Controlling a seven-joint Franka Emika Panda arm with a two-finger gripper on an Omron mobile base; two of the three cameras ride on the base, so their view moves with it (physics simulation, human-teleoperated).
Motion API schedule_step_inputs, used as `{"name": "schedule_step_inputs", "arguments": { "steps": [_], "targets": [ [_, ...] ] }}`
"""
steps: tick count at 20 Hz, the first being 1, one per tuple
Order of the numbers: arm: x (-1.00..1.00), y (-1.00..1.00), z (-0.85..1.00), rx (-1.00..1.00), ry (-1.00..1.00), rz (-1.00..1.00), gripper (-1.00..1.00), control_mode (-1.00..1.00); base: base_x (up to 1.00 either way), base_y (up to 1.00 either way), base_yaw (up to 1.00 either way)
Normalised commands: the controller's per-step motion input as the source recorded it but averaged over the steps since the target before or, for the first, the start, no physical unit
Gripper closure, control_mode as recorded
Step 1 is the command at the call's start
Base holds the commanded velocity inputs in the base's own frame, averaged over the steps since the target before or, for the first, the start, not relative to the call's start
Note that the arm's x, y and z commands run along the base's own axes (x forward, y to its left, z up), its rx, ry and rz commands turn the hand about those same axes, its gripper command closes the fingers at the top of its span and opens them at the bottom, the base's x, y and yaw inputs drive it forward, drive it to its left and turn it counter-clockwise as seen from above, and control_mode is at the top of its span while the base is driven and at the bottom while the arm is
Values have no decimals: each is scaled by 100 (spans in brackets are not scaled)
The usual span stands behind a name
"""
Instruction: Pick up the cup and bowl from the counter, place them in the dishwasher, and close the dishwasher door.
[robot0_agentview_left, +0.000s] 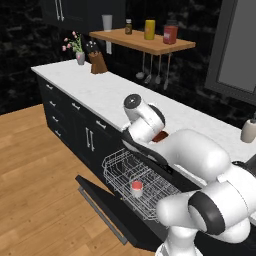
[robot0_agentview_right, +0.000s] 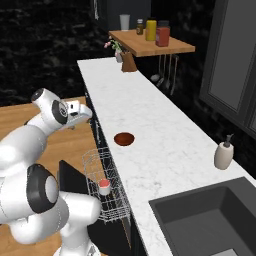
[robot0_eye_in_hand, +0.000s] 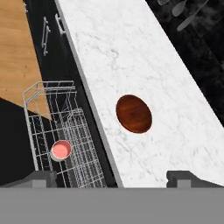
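Black brick walls and black cabinets surround you, with warm wooden flooring (robot0_agentview_left: 35, 165) on the open side. Your biggest working surface is the counter (robot0_agentview_right: 150, 130), a long white marble top with grey veins running away from the dark sink (robot0_agentview_right: 205, 217) toward the far wall. Below its front edge you have the dishwasher (robot0_agentview_left: 150, 200) standing open: the dishwasher door (robot0_agentview_left: 107, 212) is dropped down flat over the floor, its thin grey bar handle along the outer edge, and the white wire rack (robot0_agentview_left: 140, 182) is pulled out above it.

Above the far stretch of counter you can see a brown wooden shelf (robot0_agentview_right: 155, 46) carrying a tall white tumbler (robot0_agentview_right: 124, 22), a small brown bottle, a yellow canister and a red jar (robot0_agentview_right: 162, 35), with utensils hanging beneath it. A knife block (robot0_agentview_left: 98, 62) and a small vase of pink flowers (robot0_agentview_left: 77, 50) stand on the counter near that end, and a soap dispenser (robot0_agentview_right: 223, 154) sits near the sink.

Look for the bowl (robot0_eye_in_hand: 134, 113) resting on the counter close to the front edge, nothing touching it. Your cup (robot0_eye_in_hand: 61, 150) stands upright in the wire rack, red inside showing.

Your gripper (robot0_eye_in_hand: 111, 177) hangs above the counter edge with its jaws spread wide and nothing between them, the bowl ahead of the fingertips.
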Motion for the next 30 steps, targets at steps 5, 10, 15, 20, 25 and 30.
{"name": "schedule_step_inputs", "arguments": {
  "steps": [5, 10, 15, 20, 25, 30],
  "targets": [
    [24, -39, -18, 0, 16, 6, -100, -100, 0, 0, 0],
    [30, -35, -33, 0, 20, 2, -100, -100, 0, 0, 0],
    [35, -38, -26, 0, 15, 1, -100, -100, 0, 0, 0],
    [33, -27, -38, 0, 15, 4, -100, -100, 0, 0, 0],
    [39, -13, -39, 2, 8, 5, -100, -100, 0, 0, 0],
    [42, -12, -46, 9, 2, 8, -100, -100, 0, 0, 0]
  ]
}}
